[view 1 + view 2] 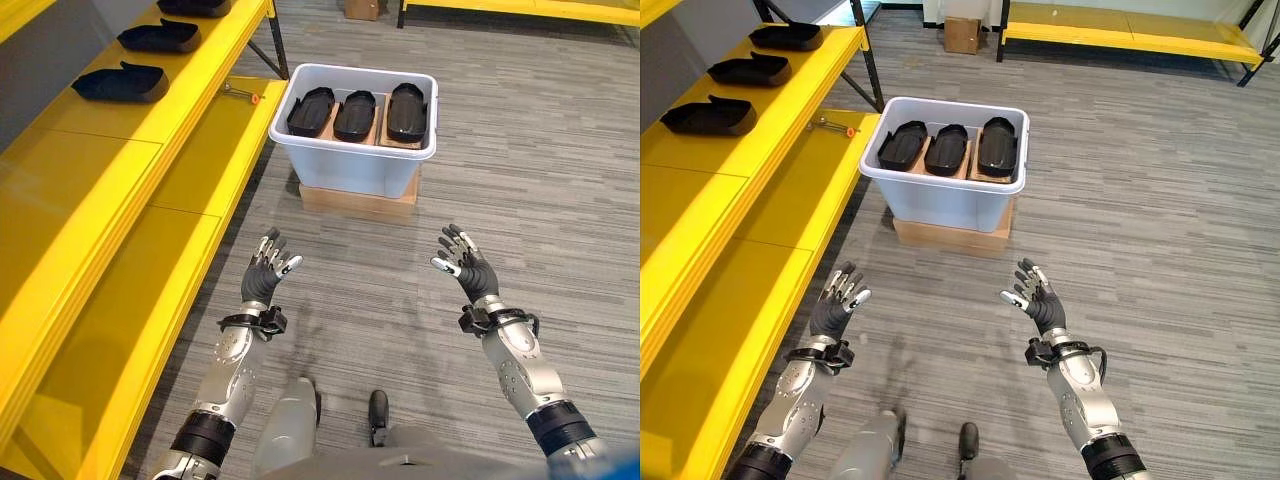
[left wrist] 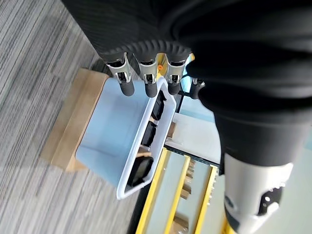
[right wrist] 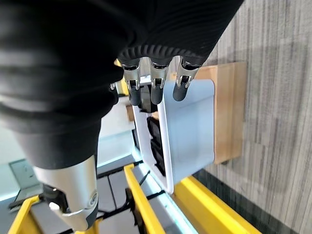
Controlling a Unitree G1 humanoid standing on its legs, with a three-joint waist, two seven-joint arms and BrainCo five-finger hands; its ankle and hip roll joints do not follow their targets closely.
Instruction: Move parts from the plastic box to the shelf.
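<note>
Both hands, left hand (image 1: 265,275) and right hand (image 1: 466,267), hover open and empty short of the plastic box (image 1: 355,160) (three black parts (image 1: 356,114) inside), so reach squarely over its rim.

Workshop: yellow shelf (image 1: 120,190), carpet floor (image 1: 520,180)

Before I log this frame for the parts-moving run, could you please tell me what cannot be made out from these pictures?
- Small tool on the lower shelf: too small to identify.
- Box floor under the three black parts: hidden by the parts and the plastic box walls.
- Farthest shelved part: cut off by the head view's top edge.
- Both open, empty hands, left hand and right hand: largely covered in the wrist views by their dark covers.
</note>
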